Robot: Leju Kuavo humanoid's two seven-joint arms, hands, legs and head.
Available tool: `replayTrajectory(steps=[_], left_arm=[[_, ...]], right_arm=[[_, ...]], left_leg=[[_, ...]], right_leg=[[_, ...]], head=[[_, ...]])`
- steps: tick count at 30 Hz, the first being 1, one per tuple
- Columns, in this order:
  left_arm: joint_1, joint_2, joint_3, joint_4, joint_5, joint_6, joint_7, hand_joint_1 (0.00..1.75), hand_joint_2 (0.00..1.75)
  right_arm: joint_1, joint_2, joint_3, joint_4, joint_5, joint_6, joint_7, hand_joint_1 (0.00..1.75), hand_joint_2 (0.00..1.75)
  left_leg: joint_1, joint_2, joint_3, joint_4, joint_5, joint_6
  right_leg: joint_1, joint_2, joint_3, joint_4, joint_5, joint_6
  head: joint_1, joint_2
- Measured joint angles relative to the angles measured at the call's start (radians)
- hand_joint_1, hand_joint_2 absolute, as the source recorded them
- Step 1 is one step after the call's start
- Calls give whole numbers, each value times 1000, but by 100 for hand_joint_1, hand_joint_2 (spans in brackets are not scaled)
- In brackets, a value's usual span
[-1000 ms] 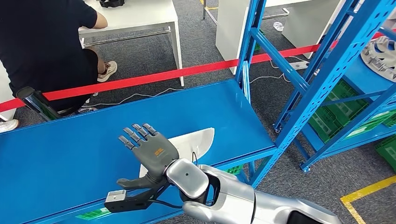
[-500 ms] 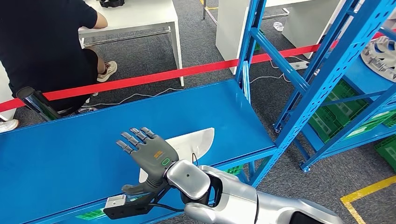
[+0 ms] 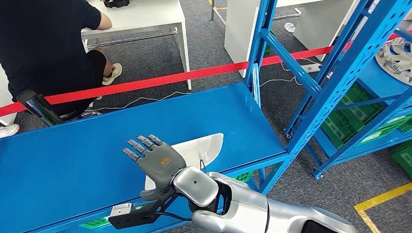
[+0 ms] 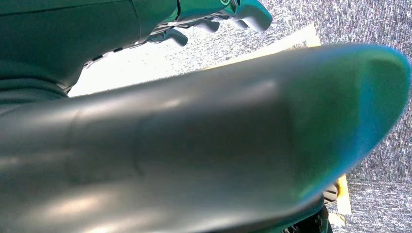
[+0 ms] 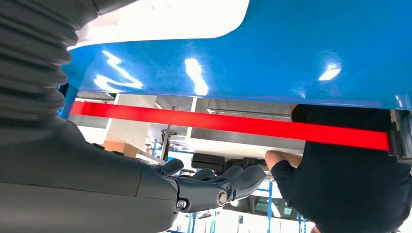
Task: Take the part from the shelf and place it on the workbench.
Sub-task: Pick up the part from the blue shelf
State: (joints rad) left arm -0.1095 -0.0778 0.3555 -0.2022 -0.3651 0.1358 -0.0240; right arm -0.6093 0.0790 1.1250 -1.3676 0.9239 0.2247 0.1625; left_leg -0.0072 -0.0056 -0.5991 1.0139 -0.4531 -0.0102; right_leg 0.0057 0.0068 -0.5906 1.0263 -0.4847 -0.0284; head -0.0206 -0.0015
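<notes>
Looking down from the head view, I see the right hand [image 3: 156, 160] raised over the blue shelf [image 3: 73, 160], fingers spread apart and holding nothing. Its silver forearm comes in across the near edge of the shelf. The white part [image 3: 201, 148] lies flat on the shelf close to that near edge, toward the right end, partly hidden behind the hand and wrist; I cannot tell whether the hand touches it. A red barrier tape [image 3: 160, 80] runs beyond the far edge, and a person in dark clothes [image 3: 43, 43] sits past it at a white table [image 3: 145, 17]. The blue shelf [image 3: 335, 73] frame stands just beside the right end of the shelf, with a grey metal casting [image 3: 396, 56] on one of its levels and green crates [image 3: 357, 114] lower down.

From the left wrist view, the left hand [image 4: 214, 14] is near grey carpet; a thick blurred thumb fills most of the frame, and I cannot tell how the fingers are set.

From the right wrist view, the right hand's dark fingers [image 5: 233, 180] extend with nothing in them, with the glossy shelf surface, the white part [image 5: 160, 19], the red tape and the seated person beyond.
</notes>
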Motion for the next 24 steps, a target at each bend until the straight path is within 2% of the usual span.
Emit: replayTrajectory(steps=[6, 11, 24], left_arm=[[0, 0, 0, 0, 0, 0, 0, 0, 0], [0, 0, 1, 0, -3, 0, 6, 0, 0], [-1, 0, 3, -1, -10, 0, 11, 0, 0]], right_arm=[[0, -1, 0, -2, 0, 5, 3, 0, 175], [12, -23, 0, -10, -14, 54, 35, 0, 175], [52, -50, 0, 10, -15, 56, 37, 0, 175]], left_leg=[[0, 0, 0, 0, 0, 0], [0, 0, 0, 0, 0, 0], [0, 0, 0, 0, 0, 0]], right_leg=[[0, 0, 0, 0, 0, 0], [0, 0, 0, 0, 0, 0], [0, 0, 0, 0, 0, 0]], head=[[0, 0], [0, 0], [0, 0]])
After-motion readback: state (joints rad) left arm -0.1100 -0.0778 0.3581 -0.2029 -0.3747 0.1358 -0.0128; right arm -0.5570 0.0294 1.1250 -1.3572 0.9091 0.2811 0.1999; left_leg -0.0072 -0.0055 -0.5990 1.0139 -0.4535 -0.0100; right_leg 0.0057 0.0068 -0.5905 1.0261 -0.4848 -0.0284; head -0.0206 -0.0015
